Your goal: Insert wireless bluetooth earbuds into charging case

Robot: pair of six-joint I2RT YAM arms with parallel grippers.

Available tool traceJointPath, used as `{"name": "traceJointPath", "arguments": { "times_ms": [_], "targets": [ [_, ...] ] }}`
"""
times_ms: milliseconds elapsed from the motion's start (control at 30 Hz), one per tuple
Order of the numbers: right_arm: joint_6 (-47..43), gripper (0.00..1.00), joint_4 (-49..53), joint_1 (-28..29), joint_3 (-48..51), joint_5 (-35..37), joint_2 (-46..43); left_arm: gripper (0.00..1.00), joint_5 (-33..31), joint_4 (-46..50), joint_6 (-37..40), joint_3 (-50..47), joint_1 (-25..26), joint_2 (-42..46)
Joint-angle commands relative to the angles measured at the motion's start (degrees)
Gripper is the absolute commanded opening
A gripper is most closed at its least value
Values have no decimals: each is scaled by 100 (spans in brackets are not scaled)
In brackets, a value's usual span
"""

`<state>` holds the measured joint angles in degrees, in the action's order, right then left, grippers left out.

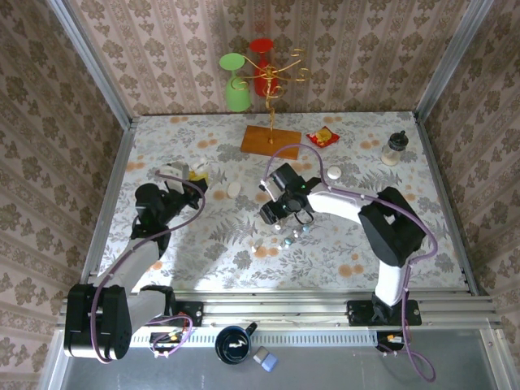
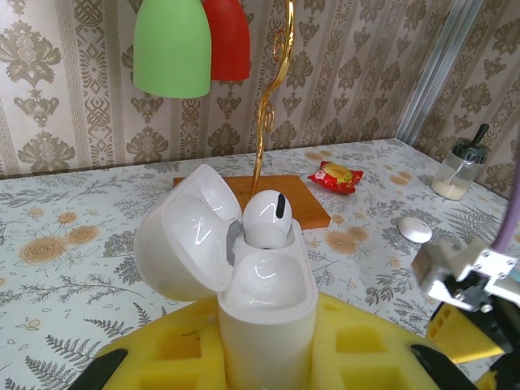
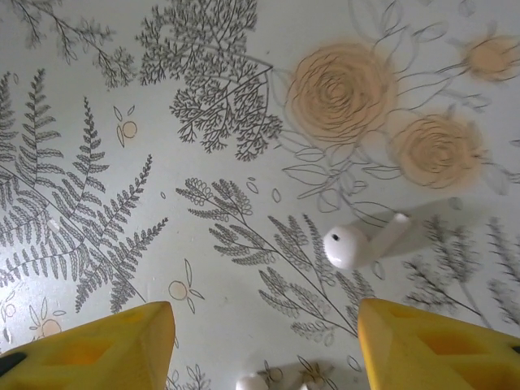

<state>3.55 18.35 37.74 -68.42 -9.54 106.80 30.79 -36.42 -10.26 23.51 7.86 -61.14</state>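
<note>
My left gripper (image 2: 266, 357) is shut on a white charging case (image 2: 268, 301), held upright between its yellow fingers (image 2: 154, 349). The lid (image 2: 183, 236) hangs open to the left. One white earbud (image 2: 268, 218) sits in the far slot; the near slot looks empty. In the top view this gripper (image 1: 185, 171) is at the table's left. My right gripper (image 3: 264, 325) hovers open over the table with nothing between its fingers. A loose white earbud (image 3: 357, 242) lies just beyond its right finger (image 3: 431, 349), and another (image 3: 252, 382) peeks in at the bottom edge. Several small earbuds (image 1: 280, 237) lie below the right gripper (image 1: 272, 214).
A gold cup stand on a wooden base (image 1: 270, 140) holds a green cup (image 1: 236, 85) and a red cup (image 1: 262, 65) at the back. A red snack packet (image 1: 322, 136), a shaker jar (image 1: 394, 149) and two white pebble-like pieces (image 1: 334, 172) (image 1: 234, 189) lie around.
</note>
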Motion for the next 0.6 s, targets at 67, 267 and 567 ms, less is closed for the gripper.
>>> {"name": "traceJointPath", "arguments": {
  "times_ms": [67, 267, 567],
  "targets": [
    [187, 63, 855, 6, -316, -538, 420, 0, 23, -180, 156, -56, 66, -34],
    [351, 63, 941, -99, -221, -551, 566, 0, 9, -132, 198, -13, 72, -82],
    [446, 63, 892, -117, 372, -879, 104, 0, -61, -206, 215, 23, 101, -250]
  ]
}}
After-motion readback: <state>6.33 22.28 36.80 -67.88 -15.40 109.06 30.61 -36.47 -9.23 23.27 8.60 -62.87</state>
